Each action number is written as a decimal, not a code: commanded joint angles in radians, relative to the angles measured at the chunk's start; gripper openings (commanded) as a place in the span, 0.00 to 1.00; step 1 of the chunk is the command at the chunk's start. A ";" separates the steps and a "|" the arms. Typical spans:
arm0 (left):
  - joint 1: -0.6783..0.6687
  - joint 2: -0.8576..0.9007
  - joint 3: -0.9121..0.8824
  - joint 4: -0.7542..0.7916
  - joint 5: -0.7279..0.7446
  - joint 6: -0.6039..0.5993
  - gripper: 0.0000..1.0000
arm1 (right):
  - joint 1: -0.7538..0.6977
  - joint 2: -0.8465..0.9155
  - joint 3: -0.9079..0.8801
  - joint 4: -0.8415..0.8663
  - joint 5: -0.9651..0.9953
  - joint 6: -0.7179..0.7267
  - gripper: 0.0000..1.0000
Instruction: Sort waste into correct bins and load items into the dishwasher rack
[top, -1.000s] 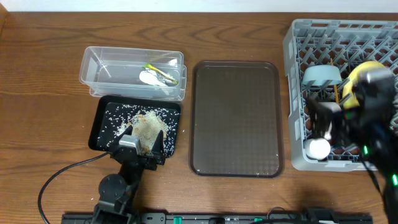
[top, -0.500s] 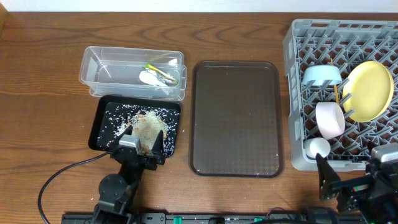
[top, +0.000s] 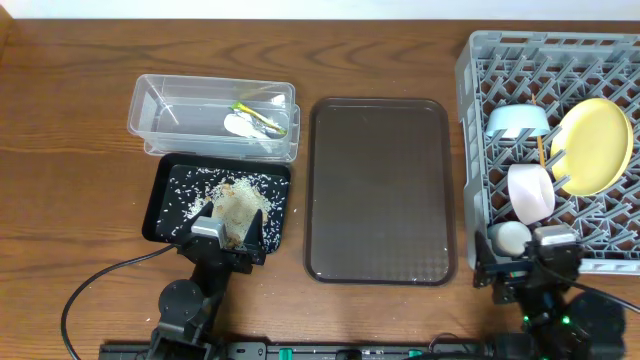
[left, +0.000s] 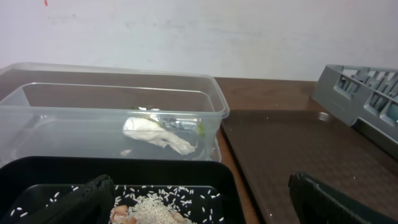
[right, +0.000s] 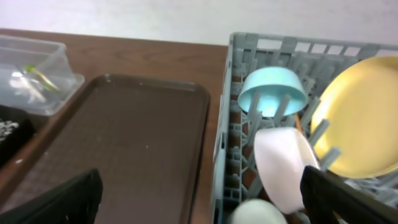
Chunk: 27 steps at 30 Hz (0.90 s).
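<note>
Inside dishwasher rack (top: 600, 60): yellow plate (top: 592, 145), pinkish-white bowl (top: 530, 192), light-blue bowl (top: 517, 121), white cup (top: 509, 238) racked | right gripper (top: 530, 264) just beside cup, jaws apart, empty | left gripper (top: 228, 230) spread above rice (top: 215, 185) in black tray (top: 163, 195) | risk: clipping rack wall, spilling rice onto tabletop (top: 80, 200)

Yellow plate (top: 592, 145) propped in grey rack (top: 540, 55), rice (top: 205, 183) in black tray (top: 158, 200)

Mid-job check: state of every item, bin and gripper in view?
clear tub: holds wrapper and white scrap.
black tray: holds rice, food scraps.
yellow plate: on edge in rack.
light-blue bowl: tipped in rack.
pinkish-white bowl: on edge in rack.
white cup: in rack's near corner.
chopsticks: in rack, mostly hidden.
left gripper: jaws open, empty, at black tray's near edge.
right gripper: jaws open, empty, at rack's near edge.
</note>
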 joint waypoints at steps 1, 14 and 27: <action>0.004 -0.002 -0.016 -0.035 -0.006 0.016 0.91 | -0.011 -0.065 -0.117 0.070 0.001 0.018 0.99; 0.004 -0.002 -0.016 -0.035 -0.006 0.016 0.91 | -0.011 -0.142 -0.407 0.209 0.006 0.018 0.99; 0.004 -0.002 -0.016 -0.035 -0.006 0.016 0.91 | -0.011 -0.142 -0.413 0.232 0.013 0.018 0.99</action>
